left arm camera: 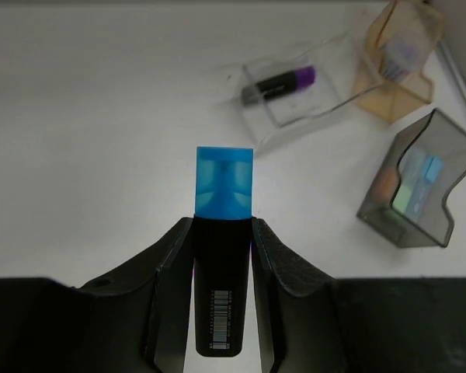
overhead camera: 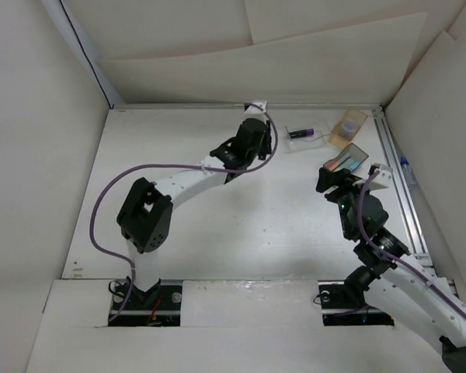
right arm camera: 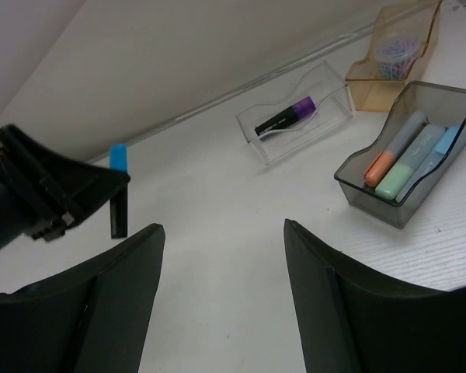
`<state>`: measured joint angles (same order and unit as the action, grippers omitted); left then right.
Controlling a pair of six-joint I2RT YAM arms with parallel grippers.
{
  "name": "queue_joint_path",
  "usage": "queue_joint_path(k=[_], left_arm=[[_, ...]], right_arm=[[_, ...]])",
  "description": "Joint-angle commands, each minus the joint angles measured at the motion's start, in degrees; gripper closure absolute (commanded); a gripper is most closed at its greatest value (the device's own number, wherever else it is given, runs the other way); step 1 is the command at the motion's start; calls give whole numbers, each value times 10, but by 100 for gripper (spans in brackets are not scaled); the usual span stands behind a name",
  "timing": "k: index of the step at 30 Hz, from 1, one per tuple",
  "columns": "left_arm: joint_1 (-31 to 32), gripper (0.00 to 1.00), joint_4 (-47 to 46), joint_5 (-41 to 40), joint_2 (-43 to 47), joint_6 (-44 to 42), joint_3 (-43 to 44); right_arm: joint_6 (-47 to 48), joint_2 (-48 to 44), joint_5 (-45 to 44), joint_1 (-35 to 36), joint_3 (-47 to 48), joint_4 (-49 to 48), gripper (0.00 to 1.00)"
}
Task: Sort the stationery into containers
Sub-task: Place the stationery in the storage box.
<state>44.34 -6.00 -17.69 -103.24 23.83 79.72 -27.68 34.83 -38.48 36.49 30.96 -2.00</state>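
Note:
My left gripper point(left arm camera: 223, 233) is shut on a black marker with a blue cap point(left arm camera: 224, 233), held above the table; it also shows in the right wrist view point(right arm camera: 118, 194). The clear box point(left arm camera: 295, 97) holds a black marker with a purple end point(left arm camera: 279, 84). The smoky grey box point(left arm camera: 419, 186) holds three pale markers with orange, green and light-blue ends point(right arm camera: 408, 159). The tan-orange box point(left arm camera: 396, 66) stands at the far right. My right gripper point(right arm camera: 221, 264) is open and empty, near the grey box point(overhead camera: 346, 161).
White walls enclose the table. A metal rail point(overhead camera: 396, 171) runs along the right edge. A purple cable point(overhead camera: 140, 171) loops over the left arm. The boxes sit together at the back right point(overhead camera: 326, 136).

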Motion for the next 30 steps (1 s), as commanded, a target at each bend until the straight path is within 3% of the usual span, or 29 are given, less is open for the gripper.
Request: queue_joint_path(k=[1,6,7,11,17,26,30], left_arm=[[-9,85,-30,64,-63,-112,117],[-27,85,43,188,-202,-195,348],[-27,85,62,194,-257,-207,442],[-27,83,120,221,-359,-253,605],[-32,80,-4,246,-365,-270,562],[-32,82,-134,268,-443,-257,610],[-13,81,-180,214,-475,-286,615]], right_arm=[[-18,-23,-23,-12,-5,-21,31],[-28,-36,-18,-32,-5,-3,31],[-28,-44,-11,-38,-5,-3,31],[-33,-56,6,-48,-5,2,31],[-40,-62,30,-54,-5,2,31],[-40,-62,41,-59,-10,2,31],[-40,-72,46,-59,-10,-3,31]])
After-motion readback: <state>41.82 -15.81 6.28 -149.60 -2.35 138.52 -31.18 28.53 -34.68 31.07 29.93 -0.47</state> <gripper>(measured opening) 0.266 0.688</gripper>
